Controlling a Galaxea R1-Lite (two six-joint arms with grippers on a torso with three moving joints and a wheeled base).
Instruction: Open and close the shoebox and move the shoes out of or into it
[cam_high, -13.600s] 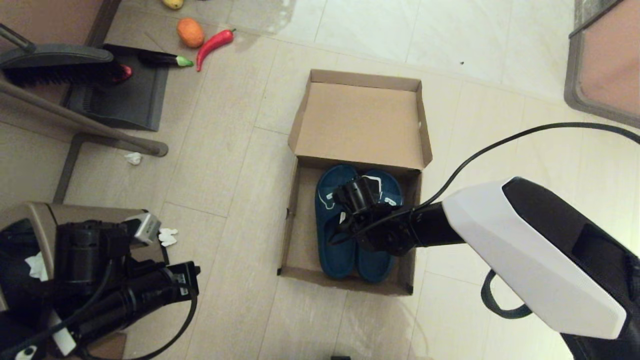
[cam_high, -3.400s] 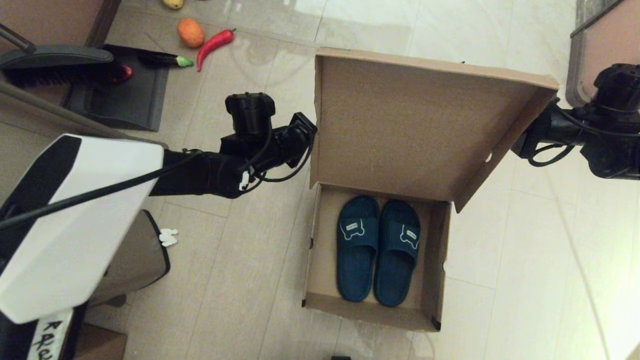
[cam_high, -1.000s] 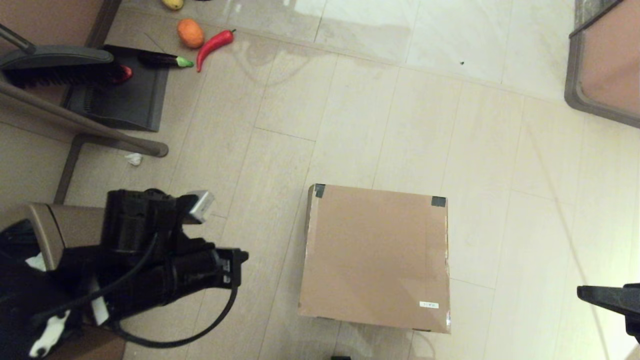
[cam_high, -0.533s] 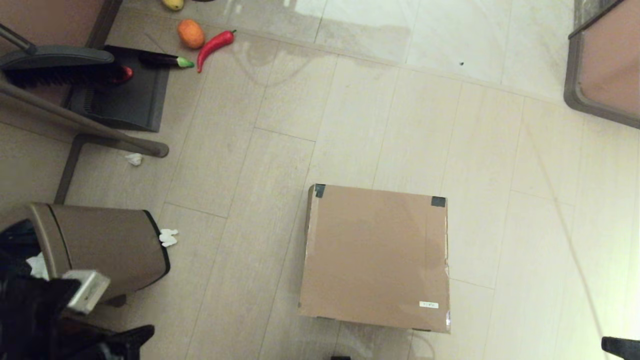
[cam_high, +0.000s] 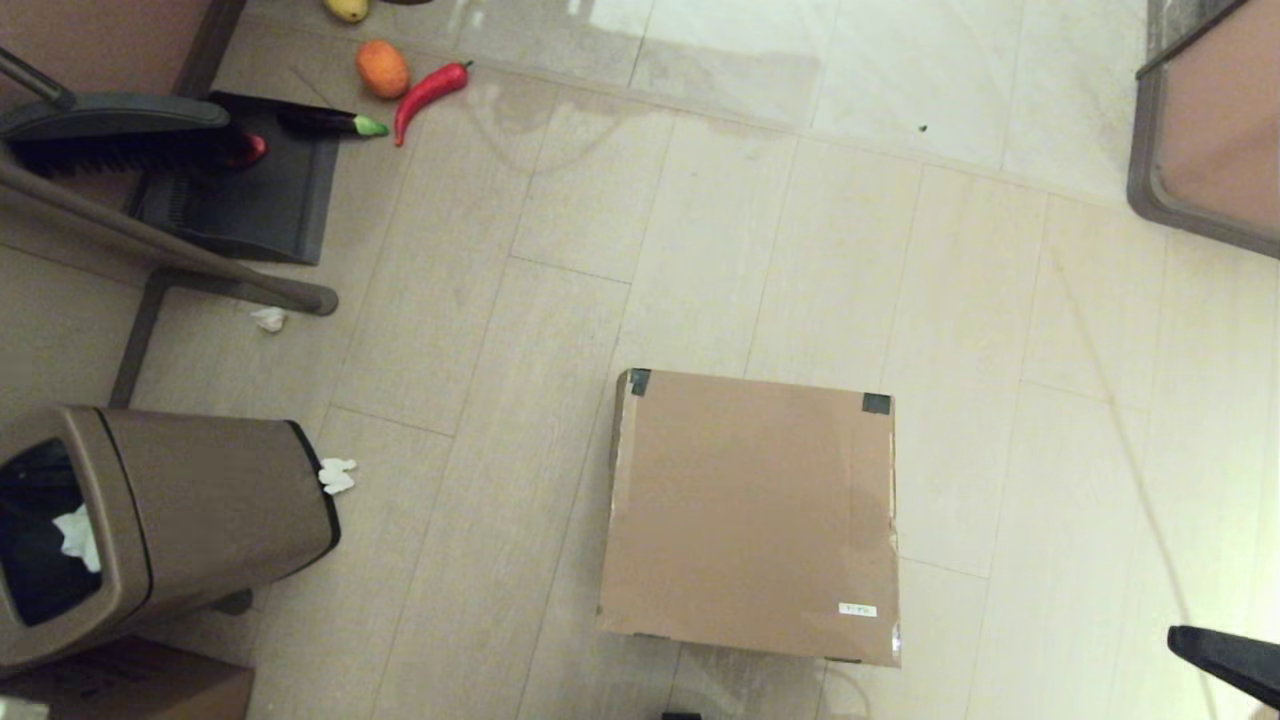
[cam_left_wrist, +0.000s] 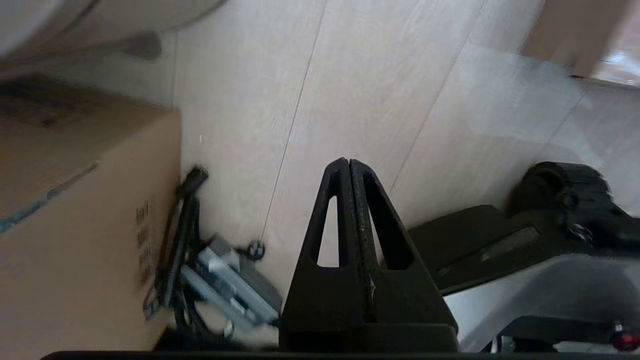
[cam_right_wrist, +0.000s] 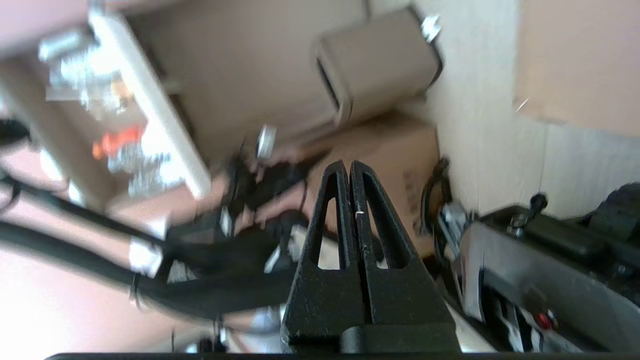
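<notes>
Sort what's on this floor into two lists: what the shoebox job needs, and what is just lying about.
Job:
- shoebox, lid shut; shoes not visible
- left gripper and right gripper, both empty with jaws shut, pulled back away from it

Lying about:
- trash bin
- dustpan and brush
- red chili, orange, eggplant
- paper scraps
- printed cardboard box

Shoebox (cam_high: 750, 515) lid now folded flat and closed where it stood open, slippers hidden inside it, left arm gone from the head view, left tool (cam_left_wrist: 348, 165) pinched together low beside the robot's base, right tool (cam_right_wrist: 349, 167) likewise drawn back and closed.
</notes>
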